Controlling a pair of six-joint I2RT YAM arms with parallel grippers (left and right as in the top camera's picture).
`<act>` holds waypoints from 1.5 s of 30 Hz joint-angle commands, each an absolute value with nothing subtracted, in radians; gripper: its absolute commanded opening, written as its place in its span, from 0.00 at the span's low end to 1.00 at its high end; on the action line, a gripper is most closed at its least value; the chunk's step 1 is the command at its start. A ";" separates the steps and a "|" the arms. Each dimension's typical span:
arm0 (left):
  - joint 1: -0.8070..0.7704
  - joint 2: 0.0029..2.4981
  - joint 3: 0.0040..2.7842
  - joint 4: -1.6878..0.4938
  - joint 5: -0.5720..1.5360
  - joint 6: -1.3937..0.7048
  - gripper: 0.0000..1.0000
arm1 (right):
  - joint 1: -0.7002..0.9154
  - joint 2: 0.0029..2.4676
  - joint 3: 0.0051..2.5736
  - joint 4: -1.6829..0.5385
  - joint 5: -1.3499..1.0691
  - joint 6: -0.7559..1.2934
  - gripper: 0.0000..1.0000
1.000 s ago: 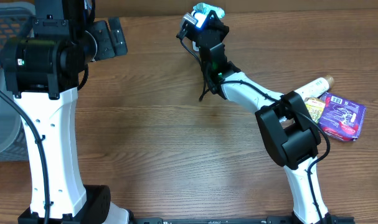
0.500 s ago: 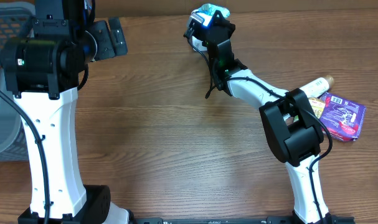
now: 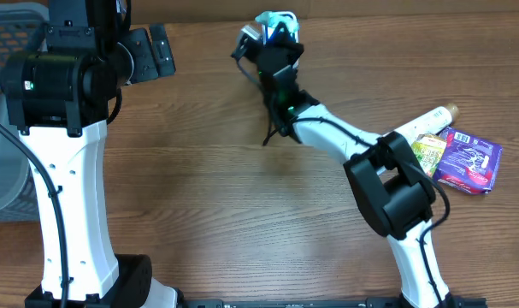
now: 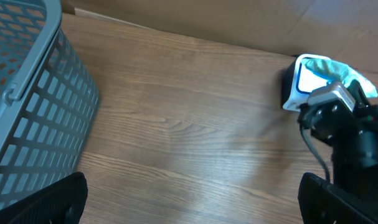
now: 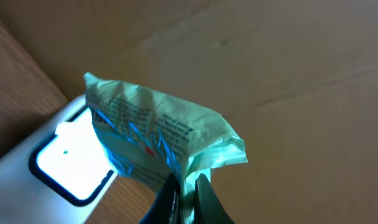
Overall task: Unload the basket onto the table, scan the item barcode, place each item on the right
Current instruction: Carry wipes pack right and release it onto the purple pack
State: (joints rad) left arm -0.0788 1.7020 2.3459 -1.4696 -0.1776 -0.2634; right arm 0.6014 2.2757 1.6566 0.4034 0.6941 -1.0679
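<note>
Packet, clamped by one edge in right fingers, was held just over lit scanner; left fingers released, well apart.

Place: I read it as a mock shop checkout on a lab bench.
Signs: lit scanner, grey basket, packaged snacks, wooden table, cardboard backdrop.

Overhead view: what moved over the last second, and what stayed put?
The right gripper, fingers shut on the green packet, swung it right, then back left at the lit scanner by the table's far edge; the grip never changed. The left gripper stayed open and motionless; the basket, purple packet and bottle did not move.
</note>
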 commanded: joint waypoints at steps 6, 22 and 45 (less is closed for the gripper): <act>-0.079 1.713 2.357 -1.466 -0.191 -0.277 1.00 | 0.692 1.844 1.670 -0.022 0.698 -0.552 0.04; -0.079 1.713 2.357 -1.466 -0.191 -0.277 1.00 | 0.020 1.494 1.633 -1.012 -0.099 0.472 0.04; -0.079 1.713 2.357 -1.466 -0.191 -0.277 1.00 | -0.348 1.489 1.331 -1.087 -0.093 0.470 0.58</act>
